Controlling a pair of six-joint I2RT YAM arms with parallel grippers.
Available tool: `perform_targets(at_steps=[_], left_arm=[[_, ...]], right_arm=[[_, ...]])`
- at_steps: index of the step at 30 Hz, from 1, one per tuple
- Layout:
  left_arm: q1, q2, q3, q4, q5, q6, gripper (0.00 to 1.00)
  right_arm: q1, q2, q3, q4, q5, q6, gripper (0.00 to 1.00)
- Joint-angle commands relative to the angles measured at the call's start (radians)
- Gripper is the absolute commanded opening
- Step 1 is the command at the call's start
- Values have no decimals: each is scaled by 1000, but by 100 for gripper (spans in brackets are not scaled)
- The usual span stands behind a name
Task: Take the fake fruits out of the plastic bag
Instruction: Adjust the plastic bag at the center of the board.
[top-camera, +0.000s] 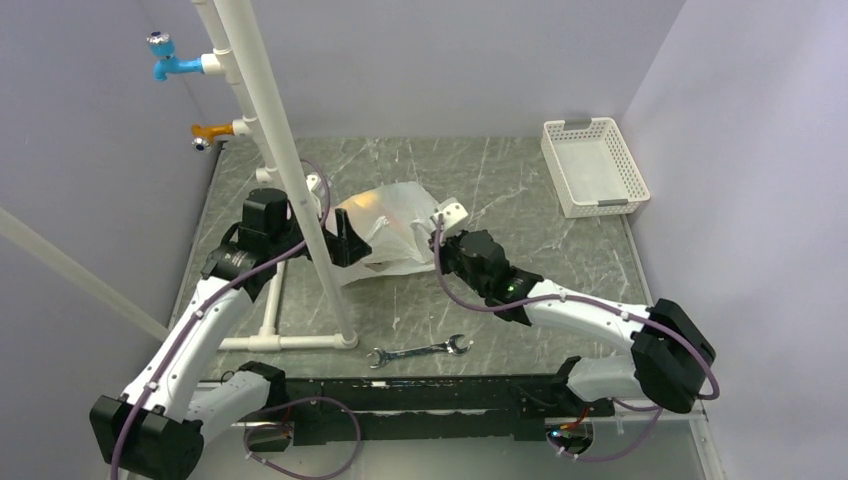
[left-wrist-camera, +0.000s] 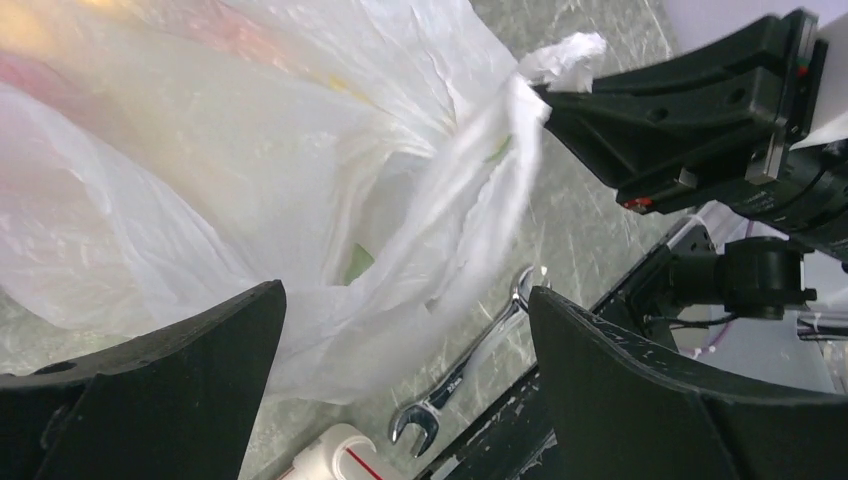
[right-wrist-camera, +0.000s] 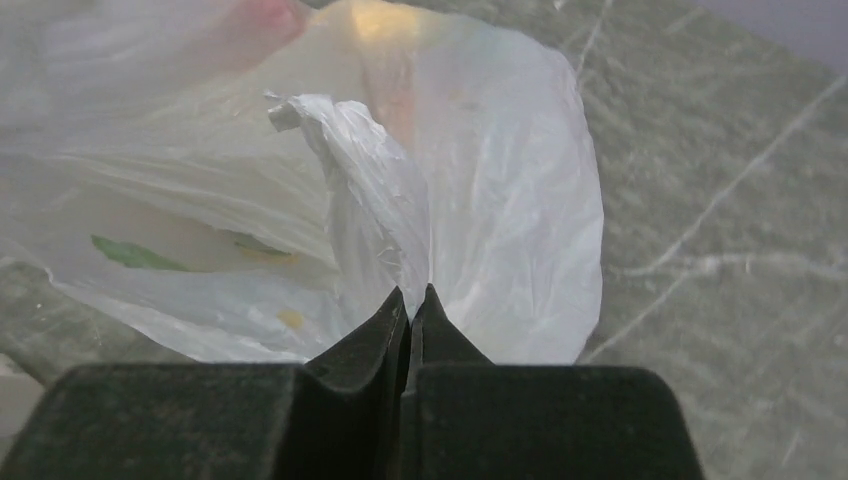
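The right gripper (right-wrist-camera: 410, 300) is pinched tight on a twisted fold of the plastic bag (right-wrist-camera: 500, 180). The left gripper (left-wrist-camera: 405, 295) gapes wide beside it. The bag lies mid-way across the table (top-camera: 520, 200), with a blurred orange glow inside, perhaps a fruit (right-wrist-camera: 372, 20).

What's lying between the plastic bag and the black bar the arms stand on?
A silver wrench, lying flat; the top view shows it best.

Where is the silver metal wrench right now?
Top view: the silver metal wrench lies flat centre-front, just right of the white pipe frame, nearer the arm bases than the translucent plastic bag.
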Motion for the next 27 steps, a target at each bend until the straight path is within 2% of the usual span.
perform_targets(at_steps=[1, 5, 8, 10, 12, 13, 18, 22, 24, 27], left_arm=[[15, 28, 62, 64, -13, 7, 99], [14, 138, 89, 148, 166, -27, 99], [9, 234, 139, 135, 207, -29, 99], [4, 260, 138, 185, 261, -24, 99], [2, 305, 135, 269, 395, -29, 99], [2, 335, 155, 262, 439, -26, 99], [-8, 426, 214, 230, 528, -17, 99], [-49, 455, 249, 129, 517, 69, 99], [-58, 461, 239, 130, 515, 71, 95], [-52, 433, 223, 152, 436, 46, 70]], right_arm=[[-25, -79, -89, 90, 63, 192, 0], [-29, -104, -123, 114, -17, 233, 0], [-30, -116, -129, 124, -35, 246, 0], [-37, -115, -126, 131, -50, 262, 0], [-53, -107, -125, 143, -94, 292, 0], [-61, -104, -128, 157, -114, 306, 0], [-87, -86, -148, 191, -155, 345, 0], [-108, -93, -167, 195, -164, 362, 0], [-114, -99, -171, 202, -175, 366, 0], [-116, -99, -165, 191, -182, 364, 0]])
